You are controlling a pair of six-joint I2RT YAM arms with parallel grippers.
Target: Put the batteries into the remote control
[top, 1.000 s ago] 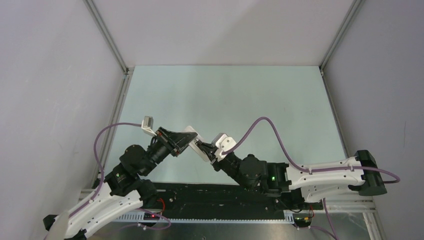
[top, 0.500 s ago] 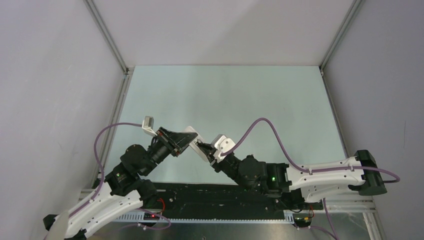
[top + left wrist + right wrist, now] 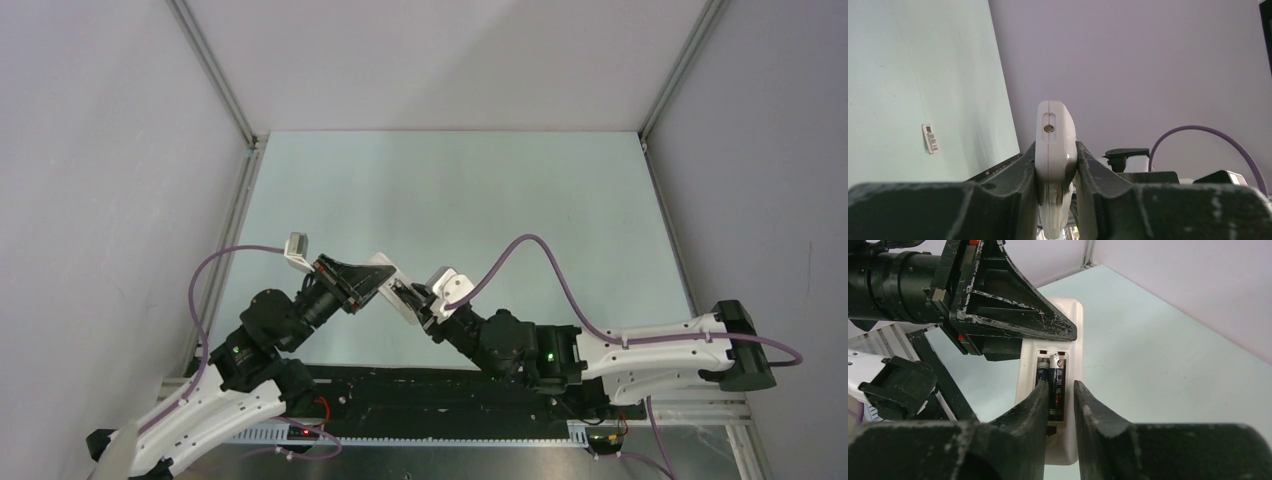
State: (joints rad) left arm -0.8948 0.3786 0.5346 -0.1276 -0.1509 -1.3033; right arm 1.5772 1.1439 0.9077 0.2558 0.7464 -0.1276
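Observation:
My left gripper (image 3: pixel 372 283) is shut on the white remote control (image 3: pixel 396 290) and holds it by its front and back above the table. The left wrist view shows the remote's end (image 3: pixel 1055 131) pinched in the left gripper (image 3: pixel 1055 150). The right wrist view shows the remote's back (image 3: pixel 1068 315) with its compartment uncovered. Two dark batteries (image 3: pixel 1057 385) lie side by side in it. My right gripper (image 3: pixel 1060 385) hovers right over them, jaws a narrow gap apart with nothing between them. It also shows in the top view (image 3: pixel 420 303).
A small white barcode label (image 3: pixel 931 138) lies on the pale green table (image 3: pixel 450 190). Grey walls close off the left, back and right. The black rail (image 3: pixel 420 385) with the arm bases runs along the near edge.
The right arm has crept slightly right, away from the remote. The left arm and the remote have held still.

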